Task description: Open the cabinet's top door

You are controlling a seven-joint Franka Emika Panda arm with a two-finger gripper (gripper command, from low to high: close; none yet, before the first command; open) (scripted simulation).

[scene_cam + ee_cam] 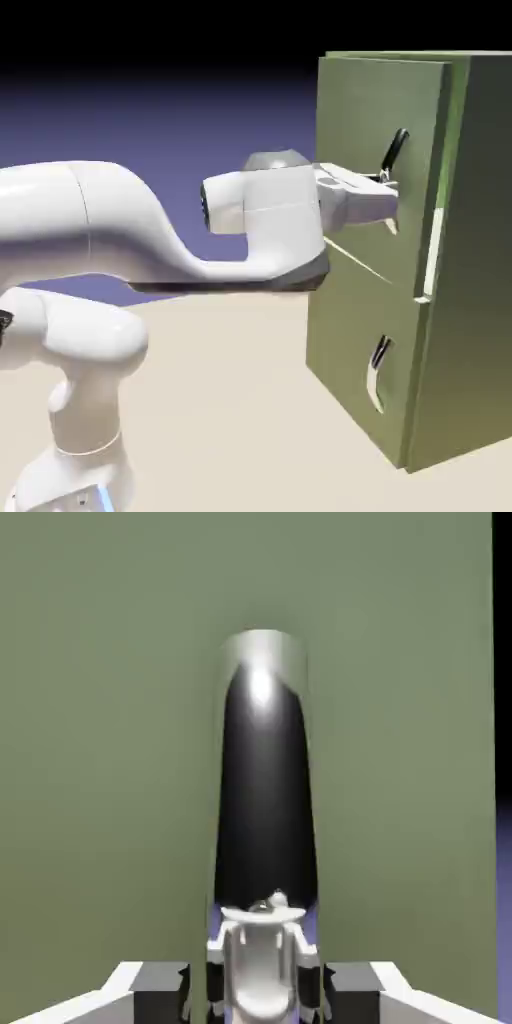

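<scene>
I'd call my site a simulated robotics scene, and no real room shows around it. From the exterior view I get a rendered blue-violet backdrop (230, 120) behind everything, fading to black along the top of the frame. Below it, a plain beige ground (220, 400) fills the lower part. A white robot arm (130, 220) enters from the left side, and a boxy olive-green cabinet (470, 260) stands at the right. My hand view shows mostly green panel (400, 712), with black and blue-violet at the right edge.
</scene>
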